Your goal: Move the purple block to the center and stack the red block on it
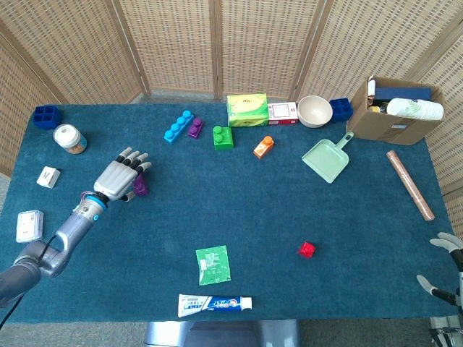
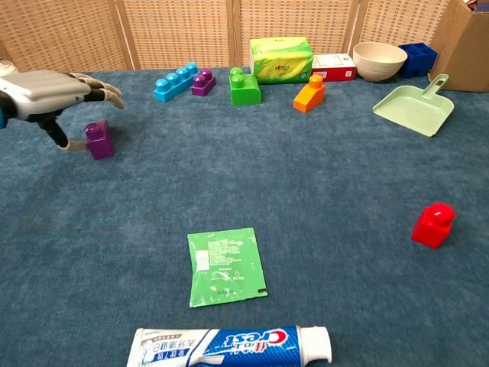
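Two hands show: the left hand (image 1: 121,176) hangs over the purple block (image 2: 98,140) at the table's left, fingers spread, thumb seemingly touching it, nothing gripped. Right hand (image 1: 450,271) sits fingers apart at the right edge; red block (image 2: 433,225) lies nearby

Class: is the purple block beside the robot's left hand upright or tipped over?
Upright: the purple block sits flat on the blue table, stud pointing up, under the left hand.

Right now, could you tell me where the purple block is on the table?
The purple block stands on the table's left side, directly under the left hand, whose fingers reach over it; the blue and small purple bricks lie further back.
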`<state>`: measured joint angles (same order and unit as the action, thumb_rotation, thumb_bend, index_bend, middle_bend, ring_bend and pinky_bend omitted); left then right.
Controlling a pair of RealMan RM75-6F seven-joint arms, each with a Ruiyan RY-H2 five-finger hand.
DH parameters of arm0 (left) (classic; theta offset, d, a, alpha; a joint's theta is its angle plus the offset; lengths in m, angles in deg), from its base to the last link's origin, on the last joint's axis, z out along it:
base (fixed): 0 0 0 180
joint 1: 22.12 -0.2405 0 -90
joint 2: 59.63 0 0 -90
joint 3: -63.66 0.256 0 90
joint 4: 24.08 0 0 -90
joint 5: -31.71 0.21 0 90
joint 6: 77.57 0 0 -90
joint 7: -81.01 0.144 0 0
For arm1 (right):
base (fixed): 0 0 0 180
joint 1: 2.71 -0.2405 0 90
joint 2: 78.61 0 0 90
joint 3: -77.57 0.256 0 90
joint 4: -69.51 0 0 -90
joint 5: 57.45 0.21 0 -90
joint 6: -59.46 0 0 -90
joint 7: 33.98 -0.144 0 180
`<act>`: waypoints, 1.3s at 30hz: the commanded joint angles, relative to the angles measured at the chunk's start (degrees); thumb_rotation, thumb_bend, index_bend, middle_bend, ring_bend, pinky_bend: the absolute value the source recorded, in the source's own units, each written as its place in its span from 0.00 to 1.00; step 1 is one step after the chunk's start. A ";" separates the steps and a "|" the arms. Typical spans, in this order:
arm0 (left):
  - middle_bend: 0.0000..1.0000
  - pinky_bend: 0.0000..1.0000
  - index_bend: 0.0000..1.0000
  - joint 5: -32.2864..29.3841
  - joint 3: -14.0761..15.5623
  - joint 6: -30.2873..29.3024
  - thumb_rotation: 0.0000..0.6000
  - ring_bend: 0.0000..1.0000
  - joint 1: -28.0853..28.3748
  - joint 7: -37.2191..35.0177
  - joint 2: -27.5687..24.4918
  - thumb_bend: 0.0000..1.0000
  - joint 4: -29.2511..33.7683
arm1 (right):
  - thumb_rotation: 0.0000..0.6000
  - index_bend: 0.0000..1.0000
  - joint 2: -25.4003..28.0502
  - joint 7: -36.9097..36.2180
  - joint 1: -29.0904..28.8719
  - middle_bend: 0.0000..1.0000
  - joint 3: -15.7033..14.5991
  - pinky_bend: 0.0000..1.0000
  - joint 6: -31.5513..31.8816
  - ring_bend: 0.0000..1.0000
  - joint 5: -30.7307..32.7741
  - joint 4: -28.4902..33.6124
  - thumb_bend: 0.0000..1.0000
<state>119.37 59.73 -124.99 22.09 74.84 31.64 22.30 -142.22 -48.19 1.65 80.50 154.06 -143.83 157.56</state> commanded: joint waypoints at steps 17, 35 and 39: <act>0.05 0.00 0.37 -2.71 0.04 3.83 1.00 0.00 3.08 -2.25 2.08 0.34 -2.85 | 1.00 0.31 0.12 -1.16 1.33 0.26 0.43 0.04 0.87 0.02 0.26 -0.41 0.10; 0.14 0.00 0.57 -4.71 -0.20 3.68 1.00 0.02 3.03 -2.28 1.49 0.34 -2.27 | 1.00 0.33 -0.05 -2.03 2.10 0.26 0.83 0.05 1.64 0.01 -0.05 -0.78 0.10; 0.15 0.00 0.60 -4.59 -0.01 3.34 1.00 0.03 2.98 -2.40 0.31 0.34 -0.82 | 1.00 0.33 -0.09 -2.14 2.21 0.26 0.81 0.05 1.67 0.01 -0.17 -0.81 0.10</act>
<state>114.73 59.64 -121.53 25.09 72.52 32.26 21.13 -142.31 -50.33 3.85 81.31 155.73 -144.01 156.75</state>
